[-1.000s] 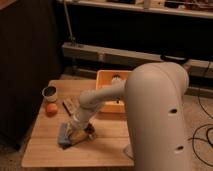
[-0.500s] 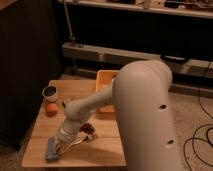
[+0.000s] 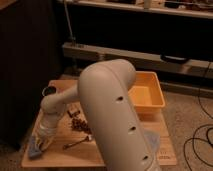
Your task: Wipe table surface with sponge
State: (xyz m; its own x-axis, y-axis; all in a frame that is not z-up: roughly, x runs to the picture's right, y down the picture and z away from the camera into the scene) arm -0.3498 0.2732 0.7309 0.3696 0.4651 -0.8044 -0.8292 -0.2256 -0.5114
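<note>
The table surface [image 3: 117,159] is a small low top of light tan planks. The sponge [image 3: 34,149] is a flat blue-grey pad lying at the table's front left corner. My gripper [image 3: 44,140] points down at the end of the white arm [image 3: 110,115], right at the sponge's right edge, and holds it against the wood. The arm's bulky body fills the middle of the view and hides much of the table.
A dark brown crumb pile [image 3: 80,125] lies right of the gripper. A thin dark-handled utensil [image 3: 76,144] lies in front of it. An orange tray [image 3: 147,95] stands at the back right, a small round container [image 3: 48,91] at the back left. Dark shelving stands behind.
The gripper and sponge have slid from the table's left middle toward the front left corner. The arm has swung closer in front of the camera.
</note>
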